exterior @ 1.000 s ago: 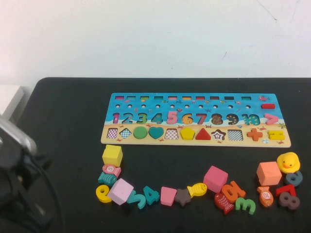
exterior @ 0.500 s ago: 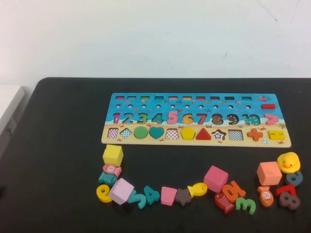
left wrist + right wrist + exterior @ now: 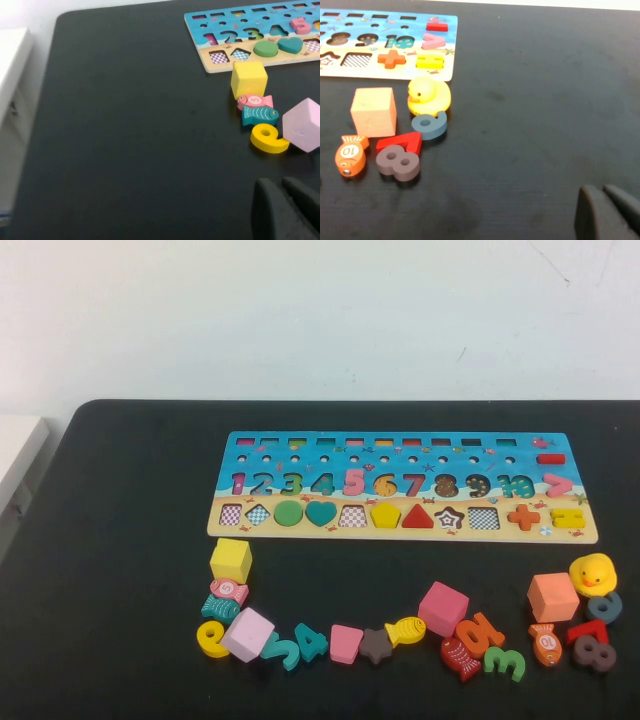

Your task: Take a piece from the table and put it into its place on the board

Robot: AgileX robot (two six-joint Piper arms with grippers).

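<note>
The blue number-and-shape board [image 3: 400, 445] lies flat in the middle of the black table. Loose pieces lie in a row in front of it, among them a yellow cube [image 3: 231, 560], a pink square piece [image 3: 346, 643], a brown star [image 3: 376, 645], a teal 4 [image 3: 311, 642] and a green 3 [image 3: 505, 662]. Neither arm shows in the high view. My left gripper [image 3: 280, 192] is shut and empty, high over bare table short of the yellow 6 [image 3: 269, 139]. My right gripper [image 3: 602, 197] is shut and empty, off to the side of the brown 8 [image 3: 397, 162].
A yellow duck [image 3: 593, 574], a salmon cube [image 3: 553, 597], a pink cube [image 3: 443, 608] and a lilac cube [image 3: 248, 634] stand among the pieces. A white surface [image 3: 15, 445] adjoins the table's left edge. The wall behind is white.
The left arm, seen at the lower left of the high view one second ago, has drawn back out of that view. The board and pieces have not moved.
</note>
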